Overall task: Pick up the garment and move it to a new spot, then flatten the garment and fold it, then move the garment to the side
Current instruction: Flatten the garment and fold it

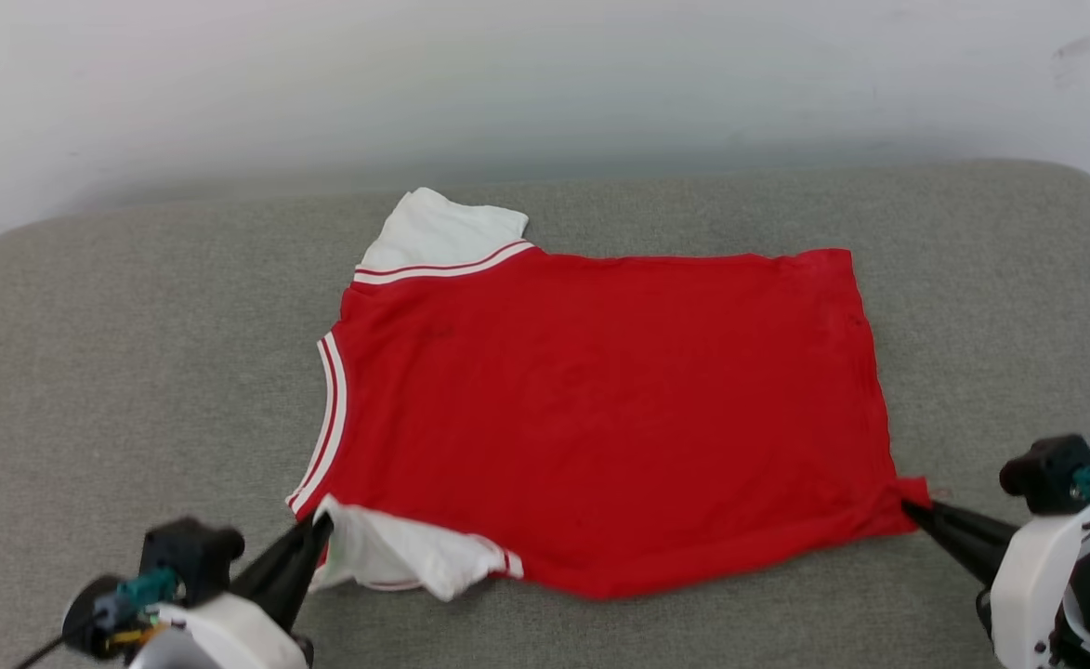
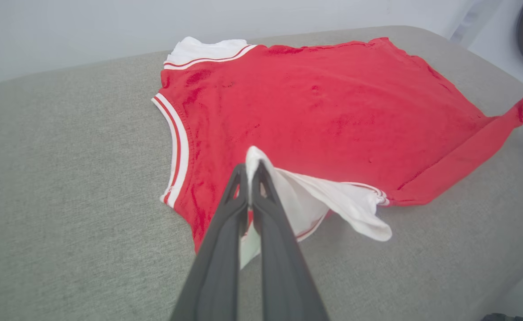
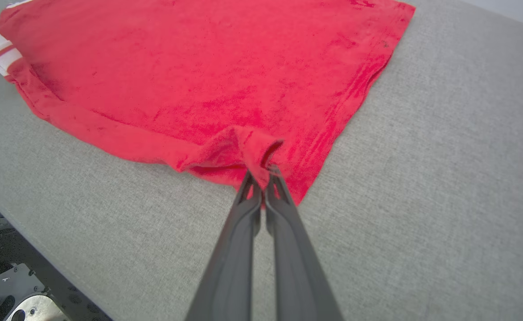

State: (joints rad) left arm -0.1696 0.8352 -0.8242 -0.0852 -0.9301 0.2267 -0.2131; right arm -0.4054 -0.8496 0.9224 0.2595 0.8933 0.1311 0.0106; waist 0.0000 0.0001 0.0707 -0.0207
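The garment [image 1: 600, 409] is a red T-shirt with white sleeves and striped trim, spread plain side up across the grey cushion, collar toward the left. My left gripper [image 1: 320, 525] is shut on the near white sleeve [image 2: 323, 200], pinching its edge and lifting it a little. My right gripper [image 1: 907, 506] is shut on the near hem corner [image 3: 252, 149], which bunches up at the fingertips. The far white sleeve [image 1: 442, 232] lies flat at the back. Any chest lettering is hidden underneath.
The grey cushion [image 1: 136, 353] runs wide to left and right of the shirt, with a pale wall behind it. Its near edge drops off to the robot's base [image 3: 7, 285] below.
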